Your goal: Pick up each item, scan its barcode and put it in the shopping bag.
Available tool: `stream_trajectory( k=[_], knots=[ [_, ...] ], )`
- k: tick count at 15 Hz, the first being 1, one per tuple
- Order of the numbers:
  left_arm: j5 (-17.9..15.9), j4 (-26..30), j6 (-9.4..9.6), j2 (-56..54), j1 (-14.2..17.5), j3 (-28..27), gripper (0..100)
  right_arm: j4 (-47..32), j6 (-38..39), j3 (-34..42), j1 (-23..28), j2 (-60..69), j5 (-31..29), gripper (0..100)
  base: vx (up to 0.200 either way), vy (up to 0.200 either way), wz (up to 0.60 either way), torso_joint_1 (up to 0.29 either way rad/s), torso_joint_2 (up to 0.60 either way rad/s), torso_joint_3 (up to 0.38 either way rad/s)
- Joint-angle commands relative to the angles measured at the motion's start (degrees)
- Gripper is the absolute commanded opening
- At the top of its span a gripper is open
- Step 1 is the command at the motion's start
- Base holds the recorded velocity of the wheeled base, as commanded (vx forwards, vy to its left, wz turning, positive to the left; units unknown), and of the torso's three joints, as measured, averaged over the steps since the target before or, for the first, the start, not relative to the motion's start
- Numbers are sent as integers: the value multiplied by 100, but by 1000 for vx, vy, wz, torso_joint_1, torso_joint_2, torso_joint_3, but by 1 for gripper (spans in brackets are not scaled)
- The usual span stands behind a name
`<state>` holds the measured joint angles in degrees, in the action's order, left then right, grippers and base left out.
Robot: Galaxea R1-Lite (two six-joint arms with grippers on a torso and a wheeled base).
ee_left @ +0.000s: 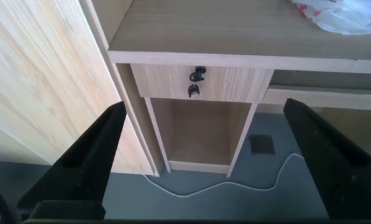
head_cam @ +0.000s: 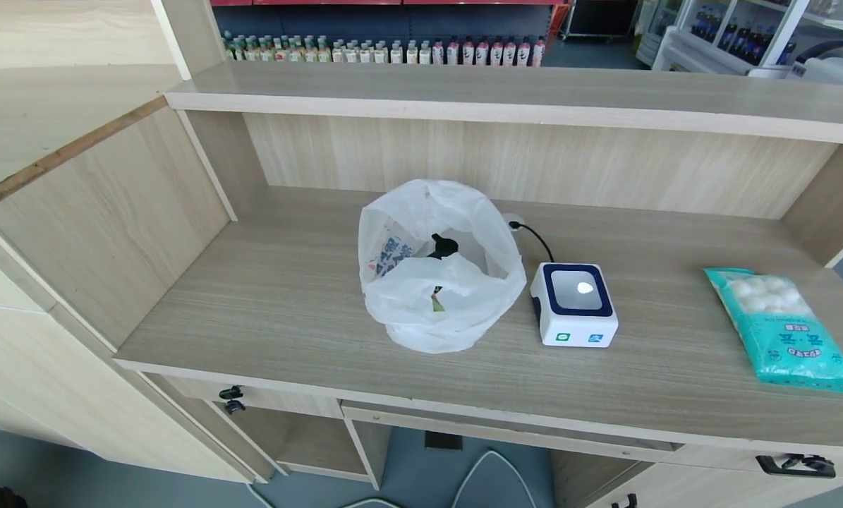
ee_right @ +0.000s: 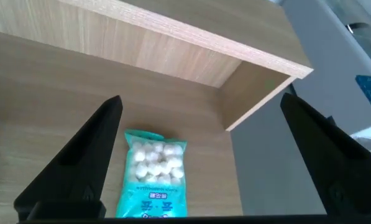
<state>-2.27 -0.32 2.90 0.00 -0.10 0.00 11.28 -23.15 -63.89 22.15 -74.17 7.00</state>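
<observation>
While the wooden counter (head_cam: 287,310) spans the head view from left to right, a white shopping bag (head_cam: 439,282) sits at the centre of the frame.
Its mouth gapes open, with a printed packet and a dark-topped item inside. A teal packet of white balls (head_cam: 781,328) lies flat at the far right, well apart from the bag. Just right of the bag stands the white scanner (head_cam: 575,303), window up, its black cable (head_cam: 534,236) trailing behind. The left gripper (ee_left: 204,106) is spread wide and empty before a keyed drawer (ee_left: 197,81); the right gripper (ee_right: 202,99), equally wide and empty, hangs over the teal packet.
</observation>
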Motion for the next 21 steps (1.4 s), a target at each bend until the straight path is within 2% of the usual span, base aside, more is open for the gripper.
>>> stream_trajectory(
  k=[1, 5, 6, 9, 10, 13, 15, 16, 18, 19, 21],
  knots=[
    [-2, -3, 0, 0, 1, 0, 100, -504, 83, -132, 44, -80, -313, 100, 0, 0, 0, 198, -540, -349],
    [-2, -3, 0, 0, 1, 0, 100, -1699, 619, -299, 105, -573, -1834, 100, 0, 0, 0, 225, -577, -364],
    [-2, -3, 0, 0, 1, 0, 100, -1760, 786, -282, 123, -766, -2009, 100, 0, 0, 0, 246, -603, -364],
    [-2, -3, 0, 0, 10, 0, 100, -1866, 1005, -291, 237, -1583, -1930, 100, 0, 0, 0, 216, -536, -326],
    [-2, -3, 0, 0, 1, 0, 100, -1910, 1014, -484, 316, -1908, -1763, 100, 0, 0, 0, 134, -334, -183],
    [-2, -3, 0, 0, 1, 0, 100, -1883, 909, -1073, 641, -2612, -647, 100, 0, 0, 0, 24, -49, -24],
    [-2, -3, 0, 0, 1, 0, 100, -1883, 452, -967, 1028, -2779, 188, 100, 0, 0, 0, 0, 0, 0],
    [-2, -3, 0, 0, 1, 0, 100, -1866, -40, -730, 1336, -2796, 891, 100, 0, 0, 0, 0, 0, 0],
    [-2, -3, 0, 0, 1, 0, 100, -1901, -339, -422, 1617, -2752, 2069, 100, 0, 0, 0, 0, 0, 0],
    [-2, -3, 0, 0, 1, 0, 100, -1892, -357, -299, 1626, -2735, 2253, 100, 0, 0, 0, 0, 0, 0],
    [-2, -3, 0, 0, 1, 0, 100, -1752, -401, 43, 1652, -2726, 2245, 100, 0, 0, 0, 0, 0, 0]
  ],
)
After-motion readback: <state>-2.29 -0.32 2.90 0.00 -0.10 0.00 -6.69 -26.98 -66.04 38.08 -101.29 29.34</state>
